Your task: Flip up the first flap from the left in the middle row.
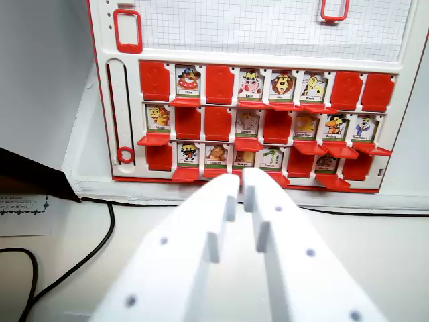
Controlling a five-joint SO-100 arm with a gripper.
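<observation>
The first flap [155,139] in the middle row lies folded down at the left end of the game board [255,100], just beside the slider slot [120,111], its picture card [158,117] showing above it. It lies up and toward the wrist view's left from the pincer [242,191]; its long edge runs level across the board. The pincer is nearly closed, holds nothing, and points at the bottom row's centre, above the worktop [375,241].
</observation>
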